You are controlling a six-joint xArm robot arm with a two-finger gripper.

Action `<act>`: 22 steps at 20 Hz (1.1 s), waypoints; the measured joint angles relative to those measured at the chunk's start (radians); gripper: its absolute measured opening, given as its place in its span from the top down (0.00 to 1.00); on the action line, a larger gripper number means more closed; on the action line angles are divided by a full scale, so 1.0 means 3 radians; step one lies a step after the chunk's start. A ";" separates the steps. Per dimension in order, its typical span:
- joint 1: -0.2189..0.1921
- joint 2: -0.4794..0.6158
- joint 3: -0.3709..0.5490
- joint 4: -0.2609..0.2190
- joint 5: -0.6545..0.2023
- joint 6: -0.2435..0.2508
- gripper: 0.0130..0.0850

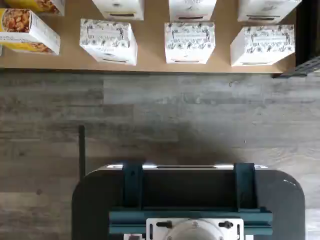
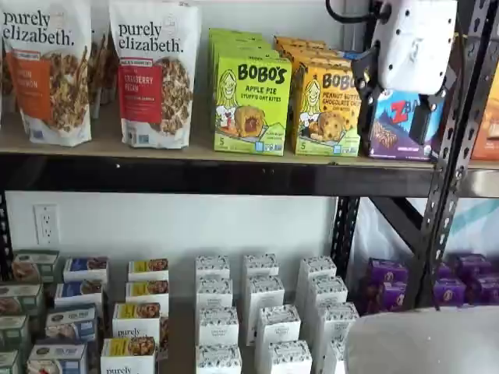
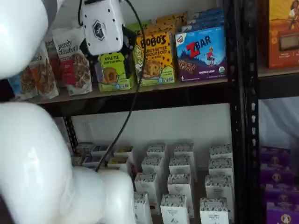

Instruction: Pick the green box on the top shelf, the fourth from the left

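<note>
Wrist view: looks straight down on grey plank floor (image 1: 165, 115), a dark mount (image 1: 190, 200) with teal brackets, and rows of white boxes (image 1: 189, 42) on a low tan board; shows nothing of the green box or the fingers. Both shelf views: show the green box (image 2: 251, 105) upright at the front edge of the top shelf (image 2: 195, 173), heading a row of like cartons, with a granola bag (image 2: 154, 74) near one side and a yellow box (image 2: 327, 109) just beside the other. Gripper (image 2: 394, 109): hangs at top-shelf height, out in front of the shelf and apart from every carton, white body above, black fingers (image 2: 363, 78) spread with a plain gap between them, nothing held. Seems to line up with the ZBar box (image 2: 398, 125) from one camera and with the green box (image 3: 113, 71) from the other (image 3: 108, 50), so true sideways offset hard to judge. Step in hand, by the look of it: the approach, with no contact made and the pick not yet begun. Next move likely calls for centring the open jaws on the front green carton, squaring to its face, easing forward until the fingers straddle its sides, then closing. Needs care on the yellow-box side, where little room shows for a finger, and a straight pull out so the cartons behind stay put.
</note>
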 joint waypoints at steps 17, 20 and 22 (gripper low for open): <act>0.0003 0.0083 -0.0061 0.0165 0.0123 0.0073 0.00; 0.0134 0.0073 -0.0033 0.0094 0.0048 0.0168 0.00; 0.0204 0.0055 0.0001 0.0062 -0.0042 0.0224 0.00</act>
